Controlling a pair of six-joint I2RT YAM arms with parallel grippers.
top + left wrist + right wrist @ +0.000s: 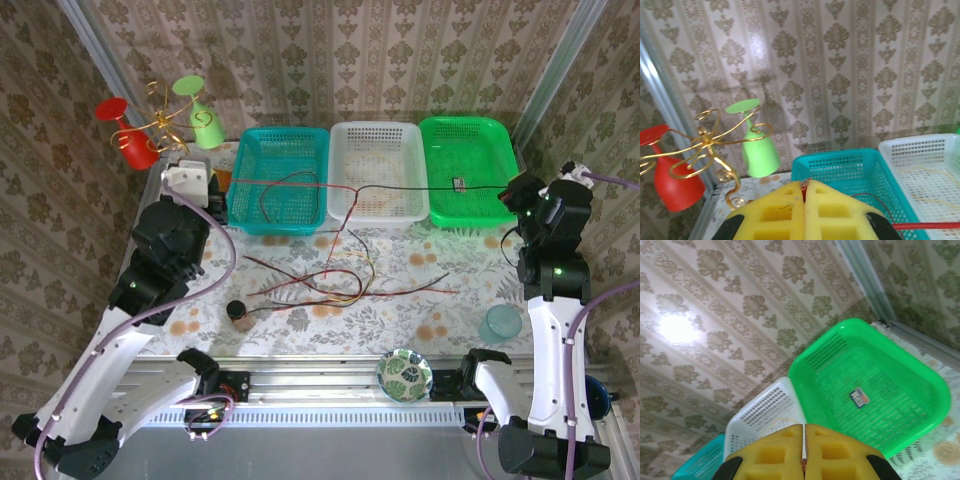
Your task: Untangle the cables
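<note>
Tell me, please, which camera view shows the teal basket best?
The top external view: the teal basket appears nearly whole, with a red cable crossing it. The left wrist view shows part of its rim and floor; the right wrist view catches just a corner.

**Baskets, glasses and crockery on a flowered table**

Three plastic baskets stand side by side along the far edge of the flowered tablecloth (pixel 450 250): a teal basket (pixel 285 131) on the left, a white basket (pixel 378 126) in the middle and a green basket (pixel 465 121) on the right. A small label (pixel 458 183) lies in the green one. In the far left corner a gold wire rack (pixel 160 125) holds a red glass (pixel 128 135) and a green glass (pixel 203 120), both upside down. Near the front edge are a small dark jar (pixel 237 314), a leaf-patterned bowl (pixel 404 375) and a pale teal cup (pixel 500 324). Patterned wallpaper (pixel 300 50) lines the walls.
</note>
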